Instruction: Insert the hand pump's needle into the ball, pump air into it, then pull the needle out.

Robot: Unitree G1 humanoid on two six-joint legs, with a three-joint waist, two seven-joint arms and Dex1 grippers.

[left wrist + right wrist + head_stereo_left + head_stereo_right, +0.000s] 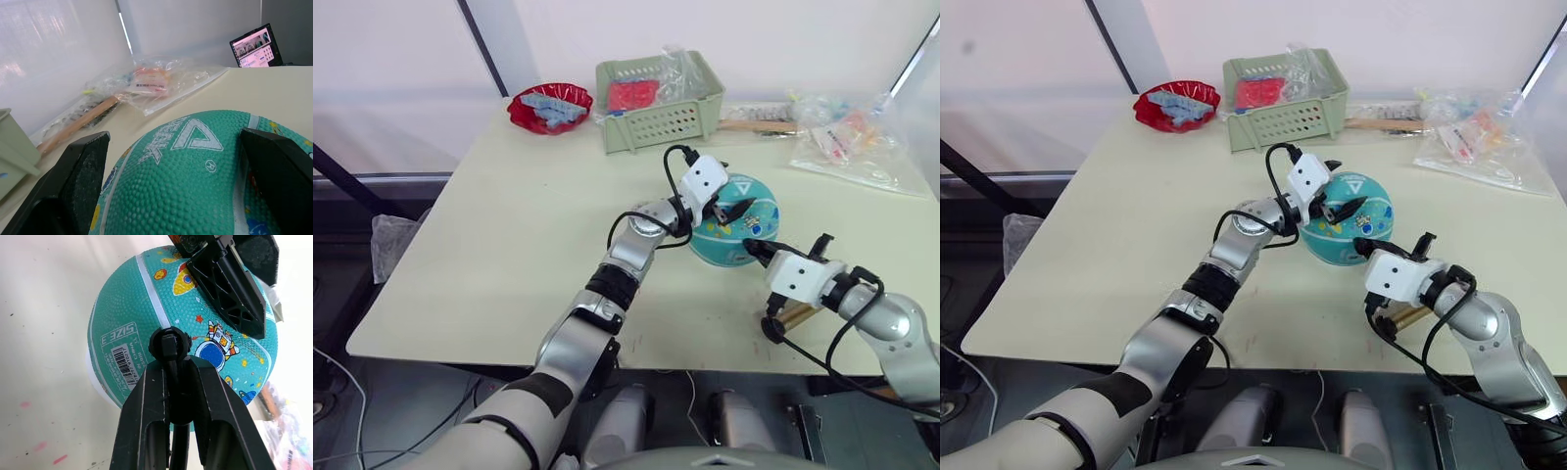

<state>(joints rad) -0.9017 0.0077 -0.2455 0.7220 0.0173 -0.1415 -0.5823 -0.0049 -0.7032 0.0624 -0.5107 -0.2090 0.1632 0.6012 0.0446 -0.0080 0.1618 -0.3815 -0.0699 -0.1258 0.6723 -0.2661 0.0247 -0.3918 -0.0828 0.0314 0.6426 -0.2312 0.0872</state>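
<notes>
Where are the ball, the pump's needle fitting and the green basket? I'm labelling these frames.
the ball (142,323): right wrist view, its teal side above the barcode label.
the needle fitting (169,343): right wrist view, the black round end pinched between the right gripper's fingers.
the green basket (658,121): left eye view, its slotted front wall.

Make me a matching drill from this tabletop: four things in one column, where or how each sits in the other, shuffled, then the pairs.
Things:
1. ball
2. red bowl
3. green basket
4. needle

Places or states:
A. far left corner of the table
B. pinched in the right gripper
C. between the open left gripper's fingers
D. far edge, holding a red packet

Pairs: 1-C, 2-A, 3-D, 4-B
</notes>
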